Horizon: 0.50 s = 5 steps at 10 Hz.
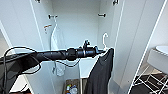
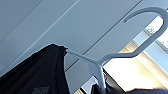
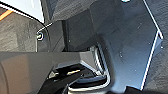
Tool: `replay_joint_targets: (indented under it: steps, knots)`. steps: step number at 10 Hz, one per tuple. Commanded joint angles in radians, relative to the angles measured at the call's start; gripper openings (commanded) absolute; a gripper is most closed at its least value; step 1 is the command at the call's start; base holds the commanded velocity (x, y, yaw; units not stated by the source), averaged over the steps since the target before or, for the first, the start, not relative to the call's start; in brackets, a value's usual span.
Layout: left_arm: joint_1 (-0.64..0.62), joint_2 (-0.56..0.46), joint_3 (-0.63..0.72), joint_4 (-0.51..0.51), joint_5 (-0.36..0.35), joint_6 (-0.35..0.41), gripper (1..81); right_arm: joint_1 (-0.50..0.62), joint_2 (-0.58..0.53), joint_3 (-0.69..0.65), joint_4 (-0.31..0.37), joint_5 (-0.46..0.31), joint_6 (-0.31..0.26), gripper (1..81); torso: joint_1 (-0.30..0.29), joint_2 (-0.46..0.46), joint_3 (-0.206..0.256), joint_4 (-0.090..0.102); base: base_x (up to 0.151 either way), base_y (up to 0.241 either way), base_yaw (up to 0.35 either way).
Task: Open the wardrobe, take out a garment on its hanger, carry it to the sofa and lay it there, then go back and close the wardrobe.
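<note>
Our left gripper (image 1: 102, 51) is pinched on the hanger (image 1: 105, 42), gripping it just below the hook, with the black garment (image 1: 100, 72) draped from it. We count one white hanger in our grip, one black garment on it, and one white shirt (image 1: 58, 47) hanging from a peg at the back left of the wardrobe (image 1: 75, 22). Two black pegs show on the inner walls, one on each side. Both wardrobe doors stand open, one on each side of the interior.

Our left arm (image 1: 62, 54) reaches in from the left, stretched nearly level across the open wardrobe, its wrist ending just at the hanger's neck. In the left wrist view the hanger (image 2: 100, 65) shows close, hook curving upward free of any peg, with the garment (image 2: 35, 72) hanging over one shoulder of it. The garment hangs in front of the wardrobe's right side, its hem falling toward the floor beside the right door.

For our right gripper, we cannot tell whether it is spread or pressed together.
</note>
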Motion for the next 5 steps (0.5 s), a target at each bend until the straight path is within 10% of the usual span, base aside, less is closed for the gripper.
replay_joint_targets:
  steps: [1,5]
  knots:
    - [-0.104,-0.055,0.060,0.078,-0.048,0.008,1.0,0.035,0.015,0.009,-0.012,-0.046,-0.006,81.1,0.000,0.000,0.000,0.000,0.000,0.000,0.000]
    - [-0.017,-0.089,0.150,0.177,-0.037,0.009,1.0,0.035,0.015,0.009,-0.010,-0.046,-0.006,81.1,0.000,0.000,0.000,0.000,0.000,0.000,0.000]
